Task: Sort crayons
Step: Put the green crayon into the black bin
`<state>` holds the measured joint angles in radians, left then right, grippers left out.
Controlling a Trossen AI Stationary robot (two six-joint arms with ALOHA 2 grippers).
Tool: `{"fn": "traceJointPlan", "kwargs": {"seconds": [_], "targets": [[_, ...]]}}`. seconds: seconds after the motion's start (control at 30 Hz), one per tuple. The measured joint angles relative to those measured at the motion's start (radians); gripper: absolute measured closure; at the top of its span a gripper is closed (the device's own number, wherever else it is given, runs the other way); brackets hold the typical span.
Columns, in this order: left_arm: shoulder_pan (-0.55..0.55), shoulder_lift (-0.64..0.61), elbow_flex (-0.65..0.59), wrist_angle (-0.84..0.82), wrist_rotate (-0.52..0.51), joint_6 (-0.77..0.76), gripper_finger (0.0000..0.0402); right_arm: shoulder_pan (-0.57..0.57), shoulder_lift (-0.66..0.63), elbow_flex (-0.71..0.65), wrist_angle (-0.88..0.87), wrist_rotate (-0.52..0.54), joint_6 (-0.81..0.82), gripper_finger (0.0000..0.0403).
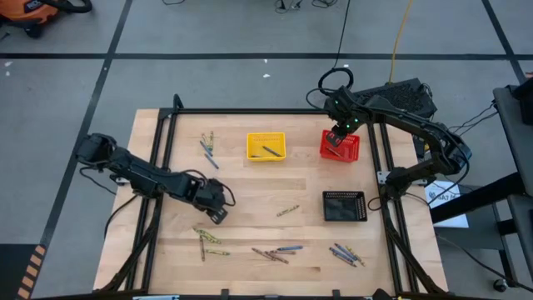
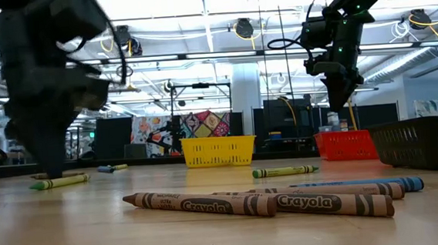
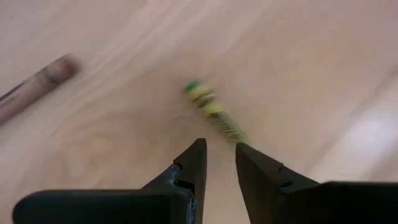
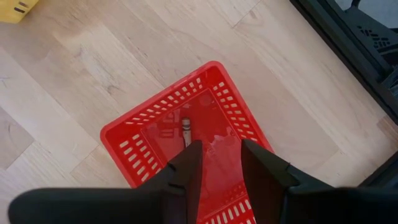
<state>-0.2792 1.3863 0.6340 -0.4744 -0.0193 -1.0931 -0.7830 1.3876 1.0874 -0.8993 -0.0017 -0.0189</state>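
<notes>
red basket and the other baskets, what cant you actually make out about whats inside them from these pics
- Red basket: right wrist view shows one crayon inside; the right gripper fingers cover part of the floor, so a full count is hidden.
- Black basket: high view too small and dark to show contents; low view's mesh wall hides them.
- Yellow basket: high view shows one dark stick, colour too small to tell.

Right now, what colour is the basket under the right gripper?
Red. The basket shows best in the right wrist view, below the right gripper.
</notes>
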Motion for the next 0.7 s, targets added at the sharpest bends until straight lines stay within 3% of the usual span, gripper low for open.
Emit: {"fn": "traceJointPlan", "kwargs": {"seconds": [0.7], "targets": [[-0.042, 0.002, 0.044, -0.013, -0.069, -0.282, 0.0311, 0.0, 0.0, 0.0, 0.0, 0.0, -0.02, 0.0305]]}}
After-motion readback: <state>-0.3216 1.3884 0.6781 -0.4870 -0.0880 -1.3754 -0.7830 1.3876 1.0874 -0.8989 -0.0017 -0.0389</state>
